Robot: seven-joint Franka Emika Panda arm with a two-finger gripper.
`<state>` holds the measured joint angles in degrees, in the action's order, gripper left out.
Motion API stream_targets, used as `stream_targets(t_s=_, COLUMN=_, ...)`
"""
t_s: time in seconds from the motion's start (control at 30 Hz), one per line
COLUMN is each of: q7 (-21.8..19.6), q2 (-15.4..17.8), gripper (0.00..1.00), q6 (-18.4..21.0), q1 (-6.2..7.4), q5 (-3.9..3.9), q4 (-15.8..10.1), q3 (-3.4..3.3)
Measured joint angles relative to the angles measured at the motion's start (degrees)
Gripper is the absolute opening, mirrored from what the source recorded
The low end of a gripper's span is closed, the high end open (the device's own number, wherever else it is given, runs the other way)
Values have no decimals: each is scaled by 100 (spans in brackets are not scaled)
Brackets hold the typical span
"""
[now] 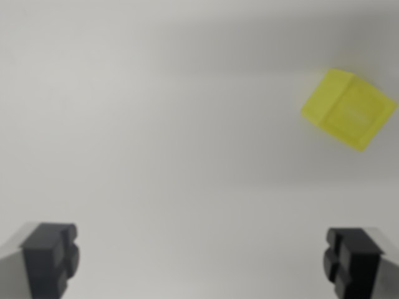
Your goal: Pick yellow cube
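The pick has barely begun: the yellow cube (349, 108) lies untouched on the pale surface (162, 124), far toward the wrist view's right and well apart from the tool (201, 258), which is spread wide with nothing between its dark, blocky fingertips (51, 255). Aligning, descending and closing all remain. The cube looks smooth, perhaps plastic, sharp-edged and turned diagonally; blur hides finer texture. The surface is plain and matte.
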<state>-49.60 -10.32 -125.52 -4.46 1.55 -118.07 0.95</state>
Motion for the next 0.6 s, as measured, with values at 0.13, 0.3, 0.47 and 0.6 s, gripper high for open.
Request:
stream_targets(t_s=0.13, q7=-57, q2=-48, gripper=100, q6=-102, q1=-53, q5=-1, q4=-44, q3=0)
stream_targets(t_s=0.3, q7=-127, q2=-112, gripper=100, q6=-229, q1=-119, q5=-3, q4=-93, q3=0)
stream_targets(t_s=0.47, q7=-197, q2=-181, gripper=100, q6=-355, q1=-185, q5=-5, q4=-140, q3=0)
stream_targets(t_s=0.6, q7=-253, q2=-237, gripper=100, q6=-455, q1=-239, q5=-7, q4=-172, q3=0)
